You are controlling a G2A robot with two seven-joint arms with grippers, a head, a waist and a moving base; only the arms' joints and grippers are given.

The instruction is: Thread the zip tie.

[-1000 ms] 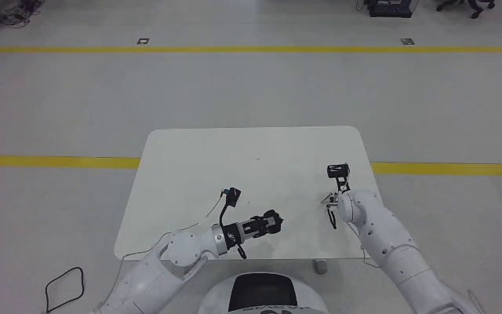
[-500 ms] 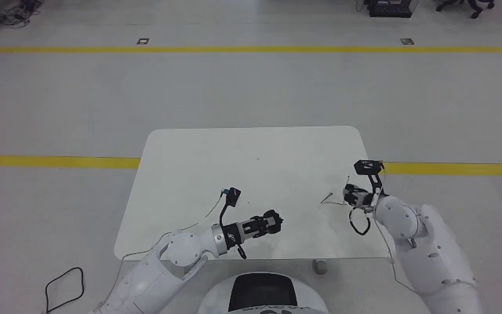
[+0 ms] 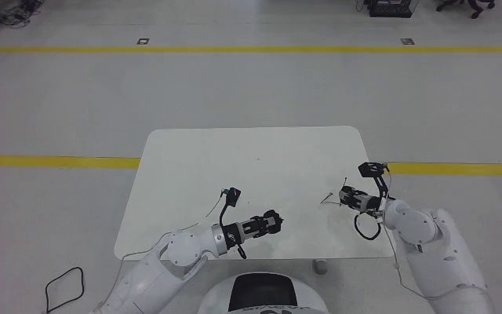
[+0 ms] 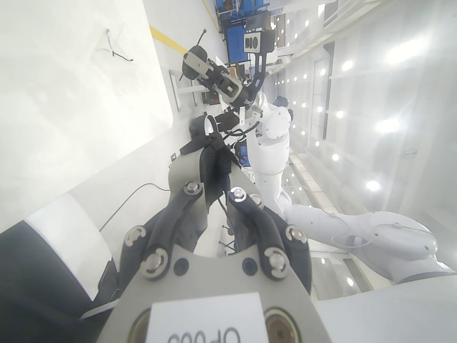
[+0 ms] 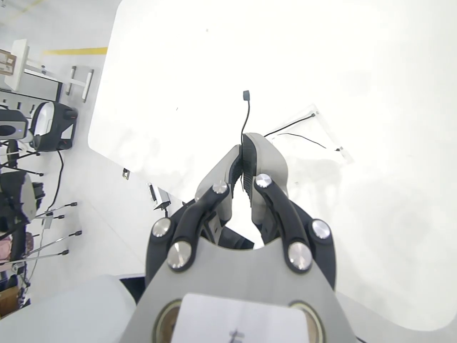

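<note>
Thin black zip tie (image 5: 247, 115) pinched between the closed jaws of the right gripper (image 5: 244, 144), over the white desk (image 5: 214, 55), towards its right edge. Seen from the right wrist: small square head poking out well past the jaw tips, strap curving back into the pads, short tail end trailing out behind them. Seen from the left wrist, farther off and side-on: same tie standing up out of those jaws like a stalk, head uppermost, a second short end sticking out the other way. From the top: a thin dark strap sticking out from the jaw tips, small dark head at its end.

Jaws of the left gripper (image 4: 210, 142) pressed together near the desk's front edge, dark pads meeting. Something black with a pale curved band at the tips. Hard to say whether part of the pads or a thing pinched there. From the top, just a small dark point at those tips.

Just beyond the right gripper, flat on the desk: clear plastic sleeve (image 5: 314, 128) with thin black strands in it, apart from the held tie. Edges plain from the right wrist, a faint outline from the left wrist, nearly lost against the desk from the top. Count of strands unclear.

Past the desk: grey floor with a yellow stripe (image 3: 70, 162).
</note>
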